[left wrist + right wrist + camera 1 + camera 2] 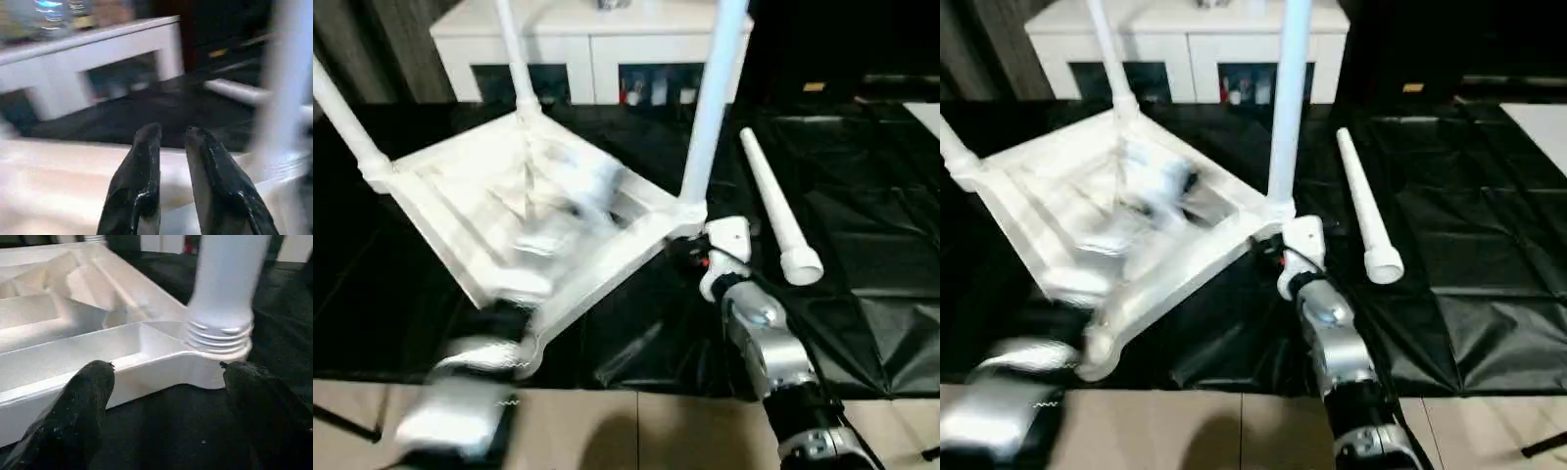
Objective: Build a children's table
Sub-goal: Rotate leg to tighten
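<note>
Your upturned tabletop (pixel 524 211) lies tilted on the black floor sheet (pixel 862 264), three legs standing in its sockets, the fourth leg (pixel 775 211) loose beside it. Right gripper (pixel 166 377) gapes empty at the corner; left gripper (pixel 168 134) is nearly closed, empty. Stiff, light, slick plastic: hold the leg mid-shaft.

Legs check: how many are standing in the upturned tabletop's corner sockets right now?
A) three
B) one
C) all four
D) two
A: three legs stand up from corners of the tabletop, the fourth leg lies loose on the black sheet, and the near corner socket has none.
</note>
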Controlling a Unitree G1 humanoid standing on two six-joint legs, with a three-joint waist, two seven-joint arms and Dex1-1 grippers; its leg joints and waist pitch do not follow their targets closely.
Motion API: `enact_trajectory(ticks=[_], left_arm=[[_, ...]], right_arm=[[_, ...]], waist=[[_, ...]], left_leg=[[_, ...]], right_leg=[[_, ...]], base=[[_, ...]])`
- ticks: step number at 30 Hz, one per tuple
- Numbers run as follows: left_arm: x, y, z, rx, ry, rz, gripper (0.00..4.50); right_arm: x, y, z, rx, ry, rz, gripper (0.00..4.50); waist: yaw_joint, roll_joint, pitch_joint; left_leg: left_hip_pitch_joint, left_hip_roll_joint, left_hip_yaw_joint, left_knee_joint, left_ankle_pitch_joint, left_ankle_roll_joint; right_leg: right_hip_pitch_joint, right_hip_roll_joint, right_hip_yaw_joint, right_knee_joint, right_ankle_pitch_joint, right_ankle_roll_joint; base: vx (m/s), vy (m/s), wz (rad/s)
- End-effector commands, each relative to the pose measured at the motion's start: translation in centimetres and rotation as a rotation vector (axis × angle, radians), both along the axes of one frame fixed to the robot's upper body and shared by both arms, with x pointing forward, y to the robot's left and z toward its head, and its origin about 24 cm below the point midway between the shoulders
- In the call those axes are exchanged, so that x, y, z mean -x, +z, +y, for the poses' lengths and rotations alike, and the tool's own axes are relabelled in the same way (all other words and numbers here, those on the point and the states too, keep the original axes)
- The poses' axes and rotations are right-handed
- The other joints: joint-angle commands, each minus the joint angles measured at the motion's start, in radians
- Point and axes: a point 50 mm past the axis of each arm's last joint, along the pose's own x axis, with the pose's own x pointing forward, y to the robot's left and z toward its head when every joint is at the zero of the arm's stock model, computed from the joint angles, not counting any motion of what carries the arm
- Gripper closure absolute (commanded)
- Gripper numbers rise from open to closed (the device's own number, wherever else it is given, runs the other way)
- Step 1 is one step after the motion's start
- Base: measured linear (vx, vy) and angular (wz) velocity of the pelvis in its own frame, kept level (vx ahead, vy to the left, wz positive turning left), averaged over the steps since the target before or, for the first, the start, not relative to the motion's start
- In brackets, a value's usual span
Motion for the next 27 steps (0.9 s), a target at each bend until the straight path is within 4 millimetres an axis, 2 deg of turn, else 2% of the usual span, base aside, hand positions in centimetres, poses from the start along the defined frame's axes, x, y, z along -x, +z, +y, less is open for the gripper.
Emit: enact_trajectory(ticks=[1, 2, 3, 5, 6, 8, 9, 10, 12, 13, 14, 15, 16, 17, 18, 19, 20, 21, 23, 25, 26, 27], left_arm=[[0.6, 0.2, 3.4, -0.027, 0.129, 0.01, 3.11], [1.0, 0.3, 5.1, -0.042, 0.191, 0.004, 3.07], [1.7, 0.4, 7.4, -0.074, 0.283, 0.004, 2.97], [3.0, 0.6, 10.9, -0.135, 0.421, 0.007, 2.83], [4.2, 0.4, 13.7, -0.185, 0.531, 0.033, 2.66], [6.2, 0.2, 17.4, -0.253, 0.686, 0.075, 2.62], [6.2, 0.2, 17.4, -0.253, 0.686, 0.075, 2.51], [7.5, -0.2, 19.2, -0.296, 0.758, 0.112, 2.38], [9.7, -1.4, 21.5, -0.363, 0.837, 0.22, 2.25], [9.7, -1.4, 21.5, -0.363, 0.837, 0.22, 2.18], [10.2, -2.0, 21.7, -0.369, 0.836, 0.26, 2.06], [10.8, -3.1, 21.3, -0.384, 0.793, 0.357, 1.93], [11.4, -4.1, 20.6, -0.376, 0.748, 0.441, 1.84], [11.5, -5.1, 19.3, -0.351, 0.656, 0.506, 1.79], [11.5, -5.1, 19.3, -0.351, 0.656, 0.506, 1.72], [11.6, -6.1, 17.6, -0.298, 0.553, 0.564, 1.61], [11.6, -6.3, 16.9, -0.274, 0.512, 0.58, 1.49], [11.4, -6.7, 14.3, -0.23, 0.335, 0.6, 1.33], [11.4, -7.2, 11.3, -0.163, 0.156, 0.641, 1.29], [11.5, -7.3, 10.0, -0.136, 0.089, 0.656, 1.1], [11.4, -7.4, 9.0, -0.121, 0.032, 0.662, 0.97], [11.3, -7.5, 7.5, -0.11, -0.046, 0.673, 0.84]], right_arm=[[0.3, -0.2, 0.3, 0.019, 0.042, 0.016, 0.52], [0.4, -0.2, 0.4, 0.018, 0.051, 0.021, 0.52], [0.4, -0.3, 0.5, 0.017, 0.053, 0.028, 0.52], [0.4, -0.5, 0.5, 0.02, 0.055, 0.038, 0.52], [0.4, -0.6, 0.5, 0.023, 0.055, 0.046, 0.52], [0.4, -0.6, 0.6, 0.026, 0.057, 0.053, 0.52], [0.4, -0.6, 0.6, 0.026, 0.057, 0.053, 0.52], [0.4, -0.7, 0.7, 0.028, 0.062, 0.058, 0.52], [0.5, -0.8, 0.9, 0.033, 0.073, 0.067, 0.52], [0.5, -0.8, 0.9, 0.033, 0.073, 0.067, 0.52], [0.5, -0.9, 0.9, 0.034, 0.075, 0.071, 0.52], [0.4, -0.9, 1.0, 0.035, 0.077, 0.074, 0.52], [0.3, -0.9, 1.0, 0.036, 0.079, 0.077, 0.52], [0.2, -0.9, 1.1, 0.038, 0.081, 0.08, 0.52], [0.2, -0.9, 1.1, 0.038, 0.081, 0.08, 0.52], [0.1, -0.9, 1.1, 0.039, 0.083, 0.082, 0.52], [0.1, -0.9, 1.1, 0.039, 0.083, 0.084, 0.52], [0.0, -1.0, 1.1, 0.041, 0.083, 0.089, 0.52], [-0.1, -1.1, 1.2, 0.044, 0.083, 0.094, 0.52], [-0.2, -1.1, 1.2, 0.046, 0.083, 0.094, 0.52], [-0.3, -1.1, 1.3, 0.044, 0.085, 0.094, 0.52], [-0.4, -0.9, 1.4, 0.043, 0.086, 0.092, 0.52]], waist=[[0.004, -0.011, -0.061], [-0.001, -0.006, -0.063], [-0.002, -0.002, -0.063], [0.0, -0.004, -0.063], [-0.005, -0.003, -0.059], [-0.003, -0.004, -0.06], [-0.003, -0.003, -0.057], [0.0, -0.007, -0.059], [0.005, -0.009, -0.056], [0.004, -0.008, -0.056], [0.008, -0.006, -0.055], [0.011, -0.009, -0.053], [0.015, -0.006, -0.051], [0.018, -0.008, -0.054], [0.022, -0.007, -0.051], [0.023, -0.008, -0.05], [0.026, -0.009, -0.05], [0.029, -0.008, -0.049], [0.03, -0.008, -0.048], [0.024, -0.014, -0.047], [0.022, -0.016, -0.047], [0.022, -0.011, -0.047]], left_leg=[[0.01, 0.025, -0.002, -0.07, -0.12, 0.123], [0.013, 0.027, -0.005, -0.072, -0.132, 0.098], [0.02, 0.028, -0.003, -0.072, -0.141, 0.081], [0.018, 0.029, -0.006, -0.074, -0.136, 0.062], [0.013, 0.025, -0.005, -0.075, -0.134, 0.058], [0.021, 0.023, -0.004, -0.075, -0.132, 0.045], [0.02, 0.023, -0.005, -0.077, -0.133, 0.039], [0.024, 0.024, -0.003, -0.076, -0.139, 0.036], [0.023, 0.024, -0.003, -0.08, -0.158, 0.03], [0.022, 0.025, -0.005, -0.081, -0.163, 0.027], [0.028, 0.025, -0.003, -0.082, -0.184, 0.018], [0.031, 0.028, -0.002, -0.084, -0.205, 0.006], [0.026, 0.026, -0.003, -0.087, -0.22, -0.001], [0.032, 0.03, -0.003, -0.087, -0.222, -0.01], [0.03, 0.027, -0.002, -0.088, -0.23, -0.013], [0.034, 0.027, 0.001, -0.088, -0.24, -0.015], [0.033, 0.026, 0.0, -0.088, -0.248, -0.022], [0.03, 0.026, -0.002, -0.09, -0.263, -0.031], [0.031, 0.026, -0.002, -0.092, -0.292, -0.042], [0.02, 0.024, -0.004, -0.094, -0.294, -0.041], [0.02, 0.02, -0.004, -0.091, -0.288, -0.037], [0.021, 0.02, -0.006, -0.09, -0.287, -0.037]], right_leg=[[0.073, -0.023, 0.025, -0.05, -0.095, -0.26], [0.073, -0.024, 0.027, -0.047, -0.093, -0.255], [0.066, -0.02, 0.027, -0.048, -0.083, -0.252], [0.069, -0.021, 0.028, -0.044, -0.061, -0.248], [0.068, -0.018, 0.028, -0.043, -0.059, -0.237], [0.062, -0.015, 0.029, -0.044, -0.051, -0.237], [0.063, -0.014, 0.029, -0.044, -0.046, -0.237], [0.06, -0.014, 0.03, -0.045, -0.044, -0.238], [0.059, -0.015, 0.031, -0.044, -0.058, -0.235], [0.059, -0.017, 0.032, -0.042, -0.062, -0.233], [0.053, -0.015, 0.033, -0.047, -0.08, -0.231], [0.05, -0.016, 0.036, -0.047, -0.088, -0.235], [0.053, -0.016, 0.036, -0.048, -0.107, -0.229], [0.052, -0.021, 0.038, -0.047, -0.107, -0.232], [0.048, -0.017, 0.038, -0.05, -0.119, -0.232], [0.044, -0.015, 0.04, -0.052, -0.122, -0.231], [0.045, -0.017, 0.042, -0.051, -0.124, -0.234], [0.046, -0.02, 0.043, -0.054, -0.142, -0.234], [0.046, -0.018, 0.043, -0.055, -0.163, -0.221], [0.054, -0.018, 0.043, -0.055, -0.161, -0.21], [0.056, -0.02, 0.044, -0.057, -0.18, -0.201], [0.055, -0.022, 0.045, -0.058, -0.198, -0.195]], base=[[0.0, 0.0, 0.0], [0.0, 0.0, 0.0], [0.0, 0.0, 0.0], [0.0, 0.0, 0.0], [0.0, 0.0, 0.0], [0.0, 0.0, 0.0], [0.0, 0.0, 0.0], [0.0, 0.0, 0.0], [0.0, 0.0, 0.0], [0.0, 0.0, 0.0], [0.0, 0.0, 0.0], [0.0, 0.0, 0.0], [0.0, 0.0, 0.0], [0.0, 0.0, 0.0], [0.0, 0.0, 0.0], [0.0, 0.0, 0.0], [0.0, 0.0, 0.0], [0.0, 0.0, 0.0], [0.0, 0.0, 0.0], [0.0, 0.0, 0.0], [0.0, 0.0, 0.0], [0.0, 0.0, 0.0]])
